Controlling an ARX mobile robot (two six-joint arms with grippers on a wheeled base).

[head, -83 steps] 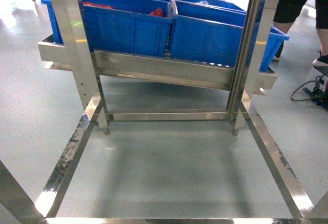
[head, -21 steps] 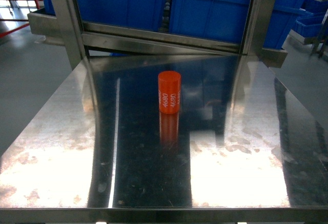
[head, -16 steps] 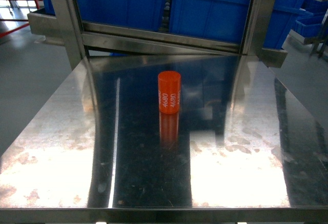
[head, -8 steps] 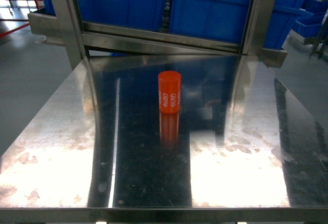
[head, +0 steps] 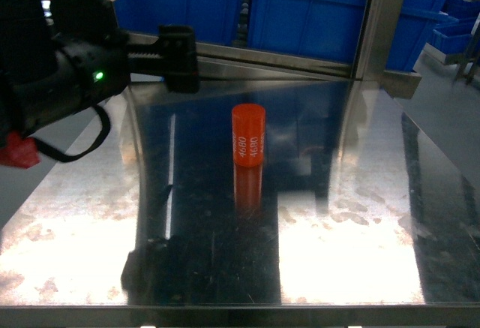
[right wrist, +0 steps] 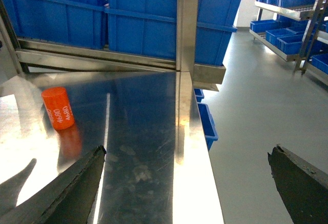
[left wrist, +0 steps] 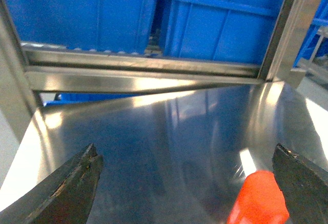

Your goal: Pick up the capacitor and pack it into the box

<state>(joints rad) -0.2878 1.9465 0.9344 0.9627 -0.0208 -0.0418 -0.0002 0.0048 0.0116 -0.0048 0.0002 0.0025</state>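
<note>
A polished steel tabletop [head: 360, 215] mirrors the blue bins [head: 300, 13] racked behind its far edge. One orange capacitor [head: 248, 135] stands upright mid-tabletop (marked 4680). Left pincer [left wrist: 184, 183] gapes wide, empty, above the far-left corner; right pincer [right wrist: 189, 183] likewise wide, empty.

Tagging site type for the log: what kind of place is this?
Likely a factory or warehouse parts area: blue plastic bins on a steel rack, more bin shelving along a grey aisle, and an orange capacitor upright on a stainless table.

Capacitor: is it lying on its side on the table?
No, the capacitor stands upright on the table, its round top facing up.
</note>
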